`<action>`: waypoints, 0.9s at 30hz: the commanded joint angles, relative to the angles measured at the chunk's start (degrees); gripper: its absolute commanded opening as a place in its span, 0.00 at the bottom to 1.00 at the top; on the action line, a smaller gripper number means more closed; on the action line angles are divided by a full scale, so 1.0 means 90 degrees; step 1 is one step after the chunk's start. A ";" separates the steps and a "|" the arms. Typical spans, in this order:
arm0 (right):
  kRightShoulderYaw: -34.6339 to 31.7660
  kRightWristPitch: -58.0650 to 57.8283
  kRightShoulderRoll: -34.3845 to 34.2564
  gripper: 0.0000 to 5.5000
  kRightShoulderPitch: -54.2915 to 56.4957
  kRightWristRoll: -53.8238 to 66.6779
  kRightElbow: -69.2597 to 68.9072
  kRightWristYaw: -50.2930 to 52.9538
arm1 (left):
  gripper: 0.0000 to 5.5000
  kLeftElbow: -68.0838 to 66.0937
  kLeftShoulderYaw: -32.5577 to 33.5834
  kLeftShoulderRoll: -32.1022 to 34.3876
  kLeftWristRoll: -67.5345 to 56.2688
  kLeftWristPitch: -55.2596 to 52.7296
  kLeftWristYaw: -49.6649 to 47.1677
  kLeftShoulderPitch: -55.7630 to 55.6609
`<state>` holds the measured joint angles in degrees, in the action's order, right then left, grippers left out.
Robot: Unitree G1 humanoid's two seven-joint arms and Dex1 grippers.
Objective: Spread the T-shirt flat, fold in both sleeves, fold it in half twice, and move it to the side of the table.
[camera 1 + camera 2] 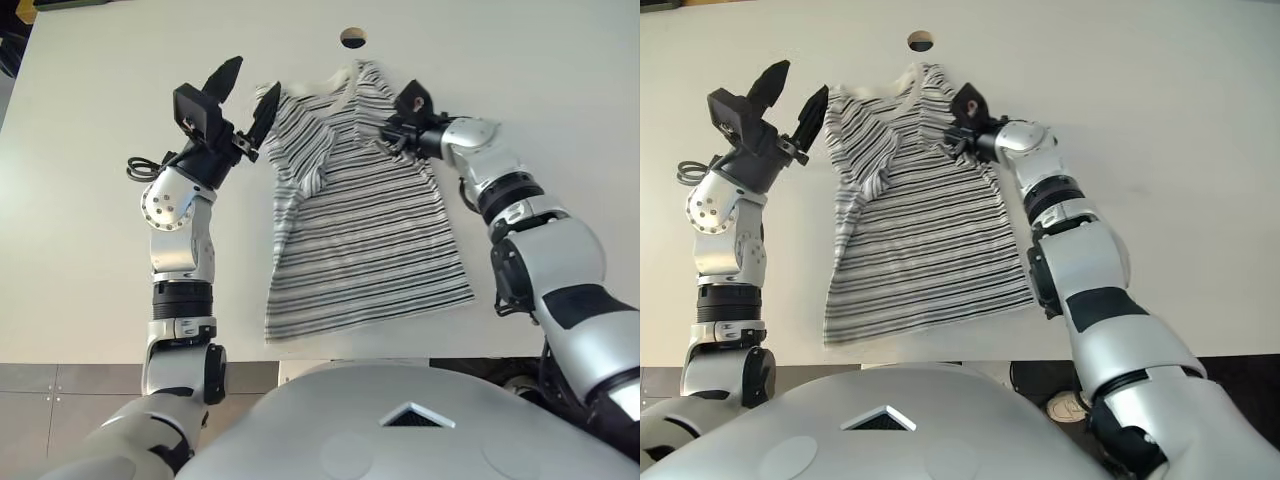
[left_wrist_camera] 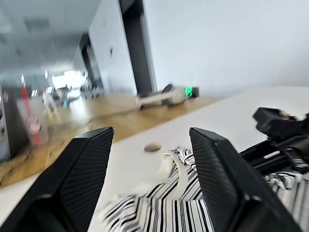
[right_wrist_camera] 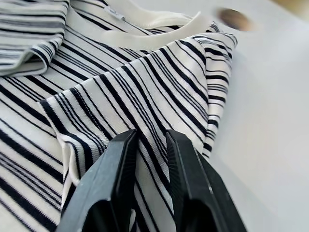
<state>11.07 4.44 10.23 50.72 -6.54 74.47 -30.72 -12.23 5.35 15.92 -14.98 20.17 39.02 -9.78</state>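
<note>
Now my right pincer (image 3: 150, 137) is clamping a fold of the shirt (image 1: 360, 230) at its right shoulder, fingers nearly together with striped cloth between them; my left pincer (image 1: 250, 85) is hovering above the table (image 1: 90, 100), fingers wide apart, just beside the shirt's left sleeve; the shirt is lying rumpled mid-table, collar pointing away from me, near a round hole (image 1: 353, 38).
</note>
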 commanded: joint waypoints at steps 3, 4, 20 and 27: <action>-0.0488 -0.0052 0.0569 0.20 -0.0124 0.0055 0.0157 -0.0045 | 0.54 -0.0238 0.0022 -0.0147 -0.0568 0.0656 0.0552 -0.0139; -0.0553 -0.0025 0.0602 0.20 -0.0123 0.0065 0.0135 -0.0080 | 0.54 -0.0316 0.0033 -0.0160 -0.0631 0.0661 0.0578 -0.0187; -0.2068 0.2947 0.1744 0.20 -0.3598 0.2462 -0.5585 -0.2276 | 0.54 -0.0617 -0.0033 0.0725 -0.0116 0.1881 0.1546 0.0187; -0.1516 0.3664 0.3730 0.20 -0.6102 0.0992 -0.7834 -0.3306 | 0.54 -0.0134 -0.0374 0.2888 0.2149 0.3591 0.2080 0.1337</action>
<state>-3.22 36.36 39.87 -2.53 5.29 7.75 -59.59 -14.83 2.45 37.83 -1.34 49.45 57.89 0.08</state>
